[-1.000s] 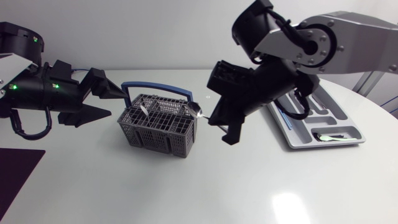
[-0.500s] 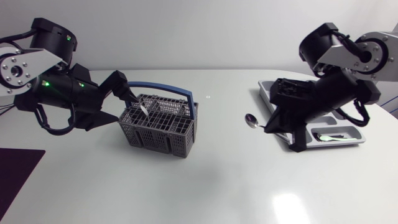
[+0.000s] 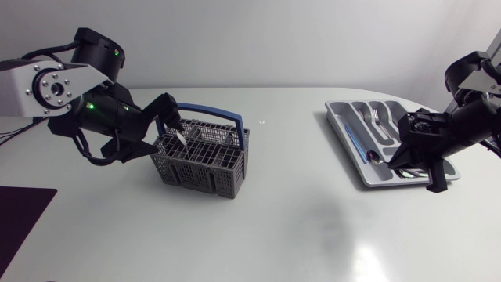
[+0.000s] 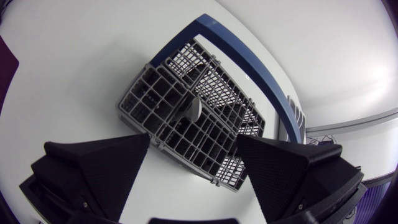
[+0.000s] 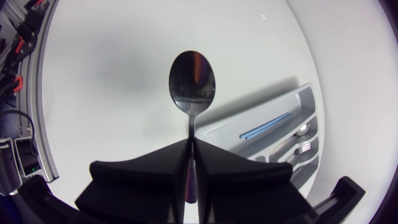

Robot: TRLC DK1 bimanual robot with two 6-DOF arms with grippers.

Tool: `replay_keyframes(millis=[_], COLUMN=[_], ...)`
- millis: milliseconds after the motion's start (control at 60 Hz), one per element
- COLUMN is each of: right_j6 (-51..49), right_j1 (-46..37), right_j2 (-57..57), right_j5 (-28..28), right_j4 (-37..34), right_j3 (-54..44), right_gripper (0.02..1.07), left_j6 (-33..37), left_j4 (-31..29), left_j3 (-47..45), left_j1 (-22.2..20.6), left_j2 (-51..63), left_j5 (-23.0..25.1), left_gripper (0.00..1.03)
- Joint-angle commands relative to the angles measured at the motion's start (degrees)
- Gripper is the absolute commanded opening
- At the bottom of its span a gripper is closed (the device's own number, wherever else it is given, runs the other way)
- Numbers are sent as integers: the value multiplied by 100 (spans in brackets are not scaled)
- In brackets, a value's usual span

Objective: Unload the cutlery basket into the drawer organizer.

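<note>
The right gripper point(image 5: 191, 142) is pinching a spoon point(image 5: 192, 84) by its handle and hanging over the organizer point(image 3: 341, 124) at the table's three o'clock. The left gripper point(image 4: 194, 138) is hanging spread above the basket point(image 3: 196, 171) at nine o'clock.

Open table point(image 3: 290, 188) lies between the basket point(image 3: 205, 166) and the organizer point(image 3: 338, 116). The blue handle point(image 3: 210, 111) arches over the basket, and the left gripper point(image 3: 166, 135) crowds its left side. The right gripper point(image 3: 401, 160), clamping a spoon point(image 3: 375, 157), hangs over the organizer's near end.
</note>
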Motion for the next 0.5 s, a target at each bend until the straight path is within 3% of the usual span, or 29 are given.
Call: replay_keyframes(millis=[0,483], right_j6=[-708,-1885], right_j1=[-330,-1622], right_j2=[239,2102], right_j5=[79,844], right_j4=[169,1505], right_j3=[-128,795], right_gripper=[8,8], left_j6=[-185,-325], left_j4=[77,148], left_j3=[164,313], left_j1=[-63,-371], left_j2=[123,255], left_j5=[-30,-223], left_gripper=[98,98])
